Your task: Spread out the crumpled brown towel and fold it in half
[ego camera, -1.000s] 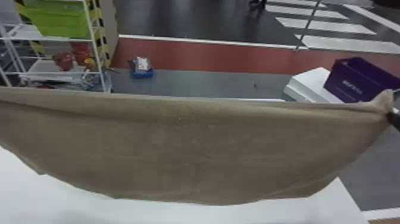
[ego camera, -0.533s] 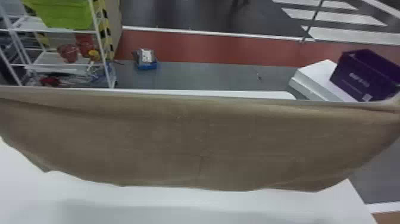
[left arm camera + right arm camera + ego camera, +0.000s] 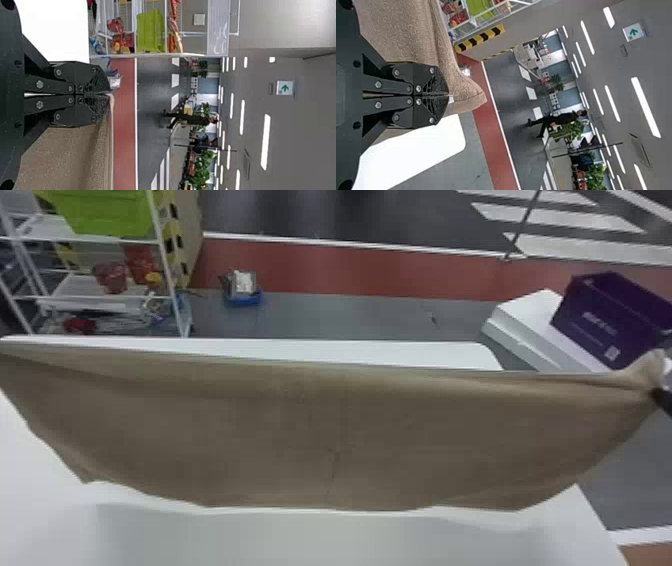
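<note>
In the head view, you have the brown towel (image 3: 325, 430) hanging wide over the white table (image 3: 310, 540); its left end is cut off. You cannot tell if the bottom edge touches. At the right border, your right gripper (image 3: 662, 400) is mostly cut off. In the left wrist view, your left gripper (image 3: 109, 94) is closed, pinching the towel's edge. In the right wrist view, the fingers (image 3: 431, 81) are closed upon the towel's corner.
</note>
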